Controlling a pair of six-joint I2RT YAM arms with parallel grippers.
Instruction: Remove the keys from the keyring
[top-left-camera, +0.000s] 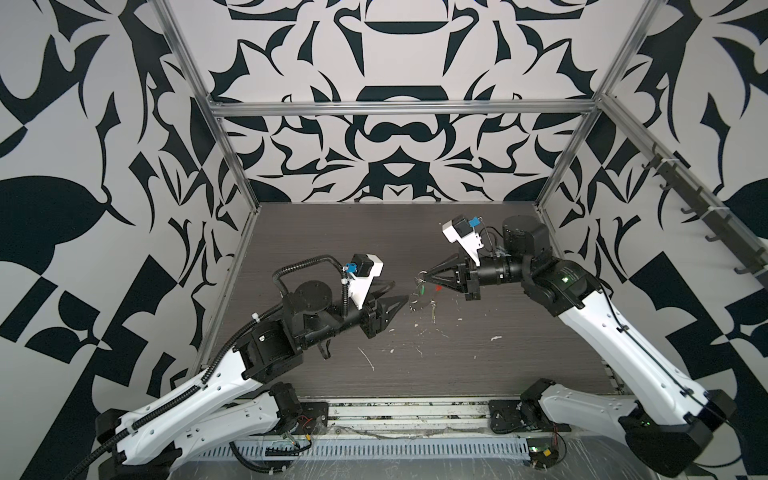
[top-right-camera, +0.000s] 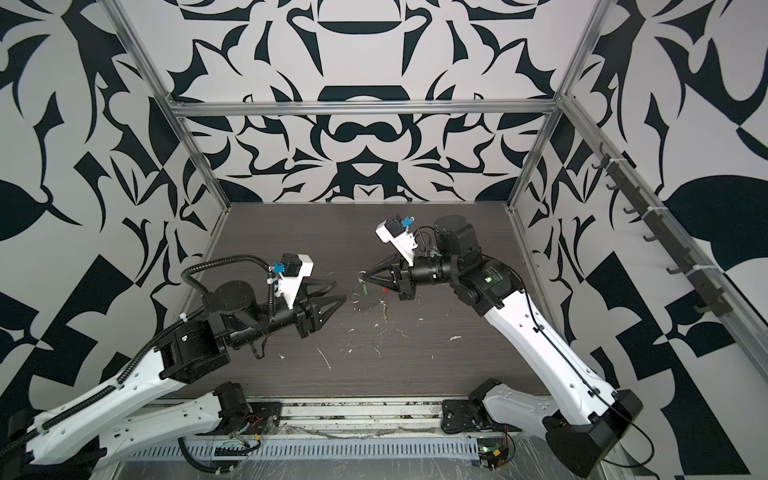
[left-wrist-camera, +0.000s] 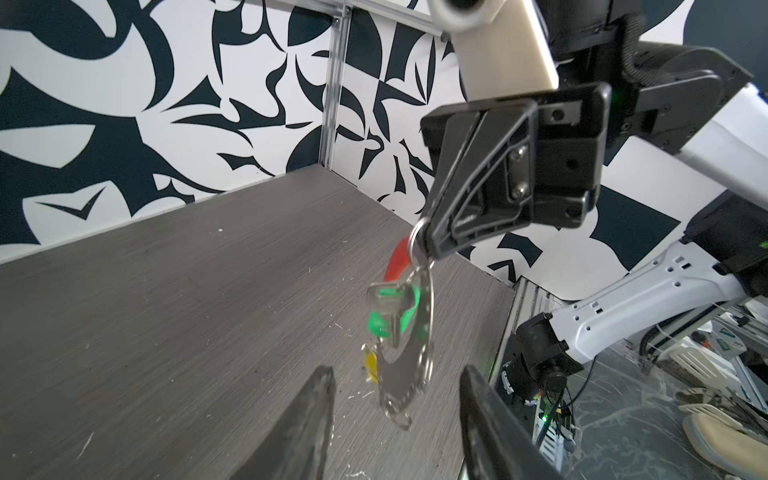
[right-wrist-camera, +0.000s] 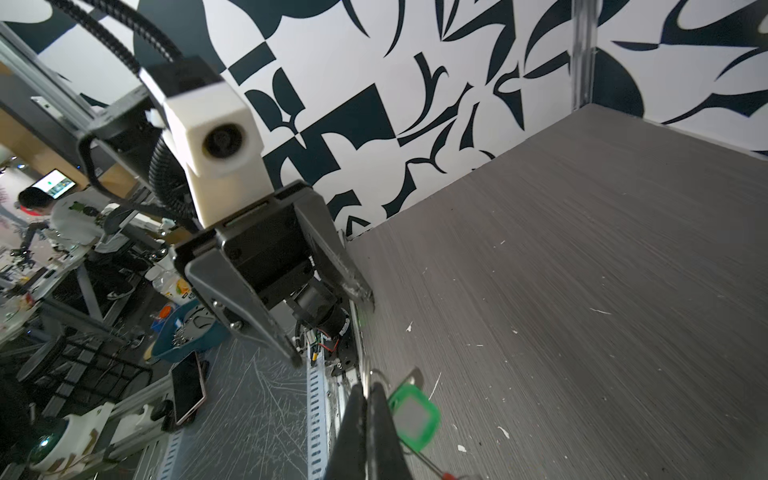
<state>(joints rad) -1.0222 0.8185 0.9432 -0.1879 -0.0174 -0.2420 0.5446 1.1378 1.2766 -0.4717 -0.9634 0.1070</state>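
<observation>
Left wrist view: keyring up in air, hung from right claw, pinched shut on small wire ring. Left claw apart, empty, just beside keyring. Keys, red tag, green tag & yellow tag, not off yet. All work left.

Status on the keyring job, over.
Right gripper shut on keyring, hanging above table. Left gripper open, empty, beside it. Keys not yet off. Nothing blocking.
</observation>
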